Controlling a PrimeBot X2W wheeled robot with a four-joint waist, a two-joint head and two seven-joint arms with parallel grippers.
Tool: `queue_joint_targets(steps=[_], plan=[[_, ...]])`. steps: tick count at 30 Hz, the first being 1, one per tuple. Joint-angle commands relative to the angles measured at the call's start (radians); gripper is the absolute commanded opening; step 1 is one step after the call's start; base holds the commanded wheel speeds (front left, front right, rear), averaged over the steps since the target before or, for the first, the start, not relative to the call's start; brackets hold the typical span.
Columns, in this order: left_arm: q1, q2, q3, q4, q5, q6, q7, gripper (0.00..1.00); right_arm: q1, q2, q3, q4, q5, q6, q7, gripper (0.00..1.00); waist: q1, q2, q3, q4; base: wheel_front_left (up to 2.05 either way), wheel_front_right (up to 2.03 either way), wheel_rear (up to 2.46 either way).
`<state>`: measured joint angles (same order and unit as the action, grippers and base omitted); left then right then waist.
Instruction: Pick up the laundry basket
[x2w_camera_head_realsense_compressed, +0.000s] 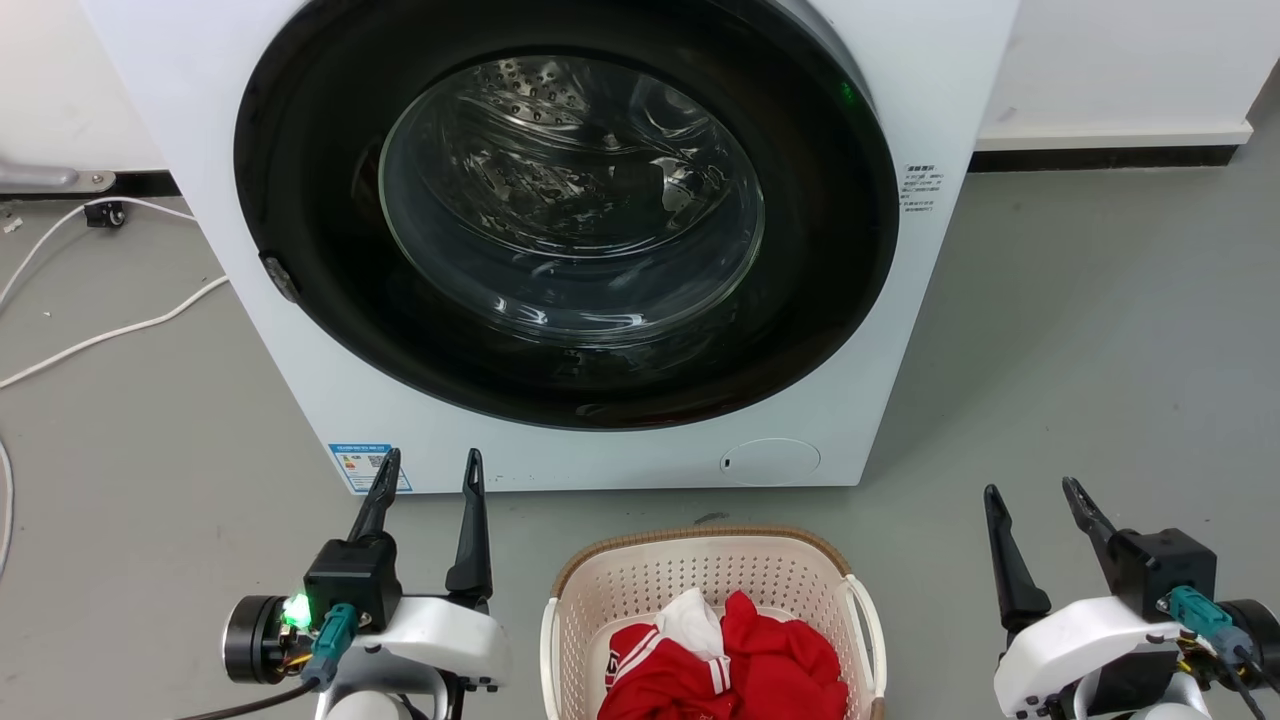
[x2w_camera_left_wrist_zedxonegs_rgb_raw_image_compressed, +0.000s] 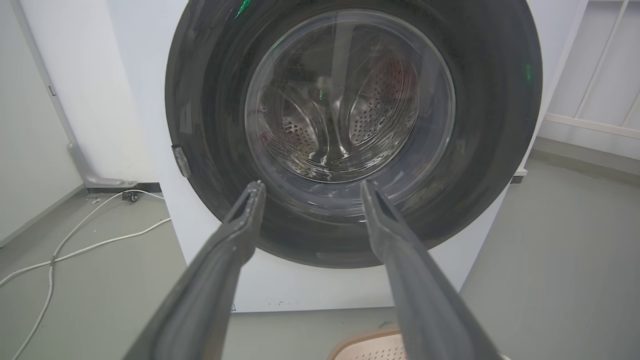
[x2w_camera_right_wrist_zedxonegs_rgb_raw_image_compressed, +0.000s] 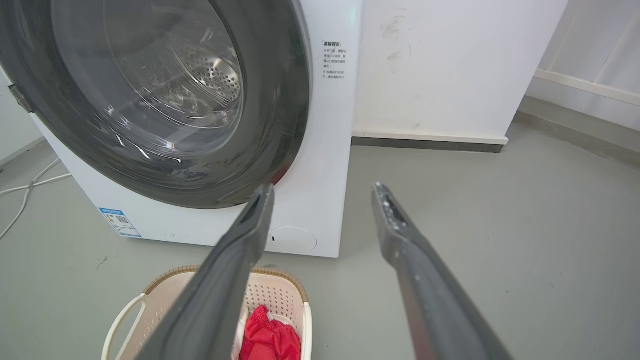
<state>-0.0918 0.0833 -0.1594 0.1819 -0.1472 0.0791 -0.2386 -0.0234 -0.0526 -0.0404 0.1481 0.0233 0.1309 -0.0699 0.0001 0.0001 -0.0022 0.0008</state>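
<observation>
The laundry basket (x2w_camera_head_realsense_compressed: 640, 585) is cream plastic with perforated walls, a brown woven-look rim and white side handles. It stands on the grey floor at the bottom centre of the head view, holding red and white clothes (x2w_camera_head_realsense_compressed: 725, 655). My left gripper (x2w_camera_head_realsense_compressed: 430, 470) hangs open to the basket's left, its fingers pointing at the washer. To the basket's right my right gripper (x2w_camera_head_realsense_compressed: 1035, 495) is open too. Neither touches the basket. The right wrist view has the basket (x2w_camera_right_wrist_zedxonegs_rgb_raw_image_compressed: 280, 292) at lower left beside my right gripper (x2w_camera_right_wrist_zedxonegs_rgb_raw_image_compressed: 324, 189); in the left wrist view its rim (x2w_camera_left_wrist_zedxonegs_rgb_raw_image_compressed: 362, 345) peeks in below my left gripper (x2w_camera_left_wrist_zedxonegs_rgb_raw_image_compressed: 311, 186).
A white front-loading washer (x2w_camera_head_realsense_compressed: 880, 330) with a shut dark round door (x2w_camera_head_realsense_compressed: 570, 210) stands just behind the basket. White cables (x2w_camera_head_realsense_compressed: 110, 330) lie on the floor at the left. A white wall with a dark baseboard (x2w_camera_head_realsense_compressed: 1100, 157) runs behind. Open grey floor (x2w_camera_head_realsense_compressed: 1080, 330) lies to the right.
</observation>
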Motion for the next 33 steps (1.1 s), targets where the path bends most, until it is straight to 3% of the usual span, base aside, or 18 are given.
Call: queue_joint_targets(steps=[1, 13, 33], plan=[[-0.001, -0.001, -0.001, 0.000, 0.019, 0.001, -0.010, 1.00, 0.003, 0.003, 0.000, -0.002, -0.020, 0.000, -0.006, 1.00, -0.0001, -0.0001, 0.000, 0.000, 0.00, 0.00, 0.00], [0.014, -0.012, 0.005, 0.009, 0.064, -0.001, -0.029, 1.00, 0.006, 0.004, -0.003, 0.004, -0.066, 0.000, -0.020, 1.00, -0.0001, -0.0001, 0.002, 0.001, 0.00, 0.00, 0.00], [0.015, -0.027, 0.016, 0.033, 0.028, -0.014, -0.029, 1.00, -0.001, 0.004, -0.009, 0.020, -0.030, 0.000, -0.025, 1.00, -0.0001, -0.0001, 0.005, 0.003, 0.00, 0.00, 0.00]])
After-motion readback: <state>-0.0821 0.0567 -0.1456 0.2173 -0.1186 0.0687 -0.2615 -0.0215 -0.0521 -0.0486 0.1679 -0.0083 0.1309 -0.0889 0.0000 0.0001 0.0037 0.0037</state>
